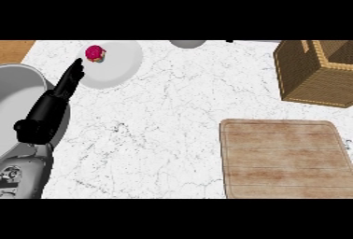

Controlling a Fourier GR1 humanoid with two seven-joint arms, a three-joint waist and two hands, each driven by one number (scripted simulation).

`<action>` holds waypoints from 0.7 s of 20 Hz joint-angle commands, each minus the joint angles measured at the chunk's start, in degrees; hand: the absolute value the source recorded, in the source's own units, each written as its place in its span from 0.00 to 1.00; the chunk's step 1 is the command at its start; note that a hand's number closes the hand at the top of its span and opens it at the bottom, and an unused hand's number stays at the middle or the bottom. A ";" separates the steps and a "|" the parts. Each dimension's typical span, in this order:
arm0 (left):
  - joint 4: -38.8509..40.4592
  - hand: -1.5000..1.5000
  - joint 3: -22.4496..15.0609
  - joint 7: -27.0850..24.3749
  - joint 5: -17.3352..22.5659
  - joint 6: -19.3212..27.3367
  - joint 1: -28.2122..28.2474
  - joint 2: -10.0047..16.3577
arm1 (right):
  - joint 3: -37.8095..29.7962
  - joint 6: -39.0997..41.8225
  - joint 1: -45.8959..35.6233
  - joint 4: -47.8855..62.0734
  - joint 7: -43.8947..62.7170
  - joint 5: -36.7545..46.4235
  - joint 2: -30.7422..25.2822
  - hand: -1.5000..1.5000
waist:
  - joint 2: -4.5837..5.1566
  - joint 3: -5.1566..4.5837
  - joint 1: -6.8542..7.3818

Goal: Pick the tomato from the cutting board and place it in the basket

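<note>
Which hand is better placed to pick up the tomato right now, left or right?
Left. The left hand stretches straight fingers to the rim of the white plate, close beside the tomato lying on it. The right hand is not in view.

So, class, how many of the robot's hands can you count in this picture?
1. The left hand lies at the view's left, fingers straight, tips at the edge of the white plate by the red fruit. The right hand is out of view.
</note>
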 commanded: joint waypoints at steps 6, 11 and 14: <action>1.90 0.50 0.63 -2.36 -0.60 0.32 0.12 -0.02 | 6.96 3.88 -6.64 2.60 2.29 4.88 6.27 1.00 | 0.23 -0.02 -0.24; 0.71 0.50 -0.72 -1.40 -0.94 0.27 0.43 -1.16 | 9.48 3.51 -8.73 5.39 7.03 7.29 9.40 1.00 | 0.28 -0.02 -0.20; 2.63 0.50 0.99 -1.67 -0.45 0.12 -1.02 -0.14 | 14.94 0.74 -6.19 2.51 4.36 12.65 8.47 1.00 | 0.25 -0.03 -1.07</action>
